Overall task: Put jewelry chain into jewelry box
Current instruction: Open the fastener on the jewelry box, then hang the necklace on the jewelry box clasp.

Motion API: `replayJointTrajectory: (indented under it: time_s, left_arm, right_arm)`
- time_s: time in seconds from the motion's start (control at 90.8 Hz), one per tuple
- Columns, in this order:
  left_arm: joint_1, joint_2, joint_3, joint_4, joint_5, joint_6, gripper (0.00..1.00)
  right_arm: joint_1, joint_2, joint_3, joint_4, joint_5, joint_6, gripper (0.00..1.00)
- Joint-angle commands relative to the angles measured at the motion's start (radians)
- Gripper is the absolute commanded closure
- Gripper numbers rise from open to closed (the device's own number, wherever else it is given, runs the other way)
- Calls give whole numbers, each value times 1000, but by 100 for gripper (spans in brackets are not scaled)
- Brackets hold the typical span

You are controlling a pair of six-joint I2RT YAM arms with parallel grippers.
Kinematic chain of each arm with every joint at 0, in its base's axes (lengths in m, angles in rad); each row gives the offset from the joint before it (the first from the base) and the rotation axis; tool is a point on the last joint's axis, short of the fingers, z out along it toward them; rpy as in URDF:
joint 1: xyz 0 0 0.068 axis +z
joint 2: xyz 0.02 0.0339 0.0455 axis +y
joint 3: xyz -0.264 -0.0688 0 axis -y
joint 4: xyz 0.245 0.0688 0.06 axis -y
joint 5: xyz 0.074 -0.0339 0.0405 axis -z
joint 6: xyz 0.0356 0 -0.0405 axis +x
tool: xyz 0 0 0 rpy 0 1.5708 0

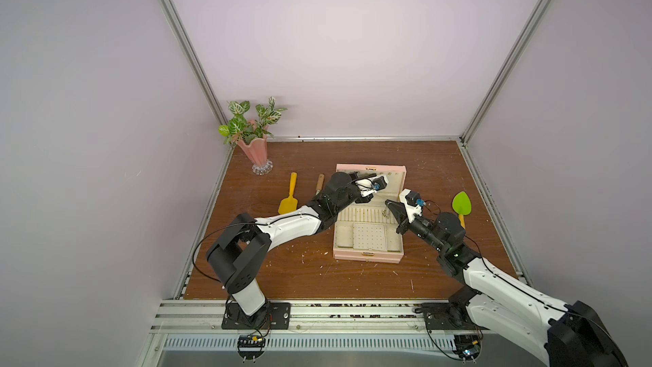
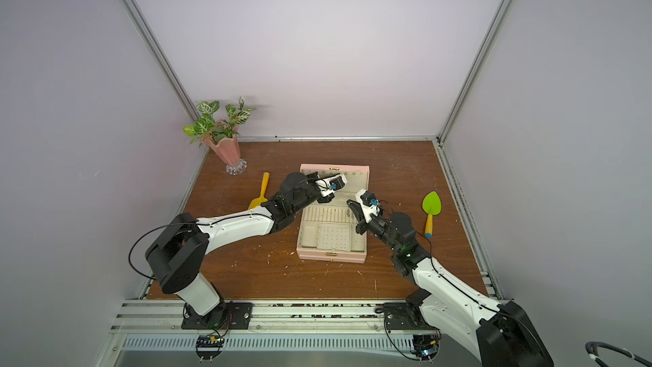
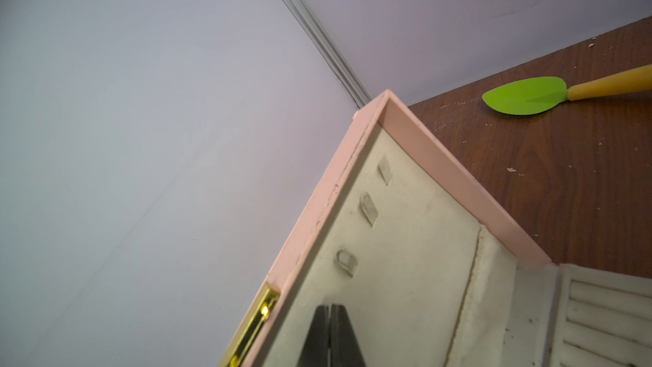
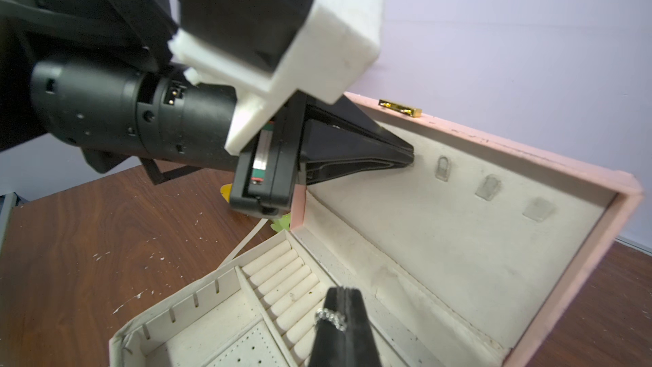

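Right wrist view: right hand [image 4: 344, 292] pinched tight on the jewelry chain [image 4: 331, 318], above the ring rolls [image 4: 282, 277] of the open jewelry box [image 4: 577, 270]. Left hand [image 4: 409, 159] closed, gripping nothing, tips against the lid lining [image 4: 458, 241]. In both top views the box sits mid-bench [image 1: 317, 277], with open bench toward the front edge and a green trowel [image 1: 461, 203] near the right edge. The chain is too fine to follow there.

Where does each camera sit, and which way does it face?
Top views: high over the front rail, facing down toward the back wall; left arm, right arm, jewelry box in both top views.
Left wrist: on the left arm, facing along the shut left tool at the lid; green trowel beyond.
Right wrist: on the right arm, facing along the right tool, shut on the jewelry chain, into the box.
Shared: both wrist views show the lid's hooks.
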Motion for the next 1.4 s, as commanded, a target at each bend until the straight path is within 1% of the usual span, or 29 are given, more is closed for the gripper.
replayJointTrajectory:
  time_s: [0.0, 0.396, 0.517, 0.65, 0.727, 0.771, 0.859, 0.969, 1.09, 1.178, 1.255, 1.387]
  left_arm:
    - [9, 6, -32, -114, -19, 29, 92]
    - [-48, 65, -48, -142, -159, 131, 92]
    - [-49, 62, -47, -143, -157, 129, 92]
    - [-50, 50, -42, -129, -126, 101, 91]
    - [-49, 39, -24, -126, -114, 50, 87]
    - [-49, 24, -10, -126, -108, 13, 80]
    - [-41, -14, 9, -141, -72, -57, 62]
    - [-27, -93, 3, -154, -7, -142, 50]
    - [-18, -184, -33, -167, 66, -237, 46]
    - [-16, -263, -83, -143, 80, -318, 44]
    - [-14, -324, -132, -108, 82, -415, 44]
    - [-10, -376, -216, -51, 138, -597, 42]
  right_arm:
    - [-8, 4, 3, 47, -11, 16, 100]
    - [-10, 10, 1, 52, -10, 19, 100]
    - [-12, 9, 2, 52, -11, 21, 100]
    - [-12, 4, 0, 51, -7, 21, 100]
    - [-12, -2, 8, 42, -5, 21, 100]
    - [-12, -8, 13, 30, 1, 20, 100]
    - [-12, -15, 38, -4, 20, 17, 100]
    - [-12, -12, 82, -72, 34, 5, 100]
    - [-12, -2, 129, -134, 47, -3, 100]
    - [-13, 18, 171, -184, 51, -10, 100]
    - [-13, 44, 214, -226, 51, -18, 100]
    - [-10, 93, 287, -292, 44, -25, 100]
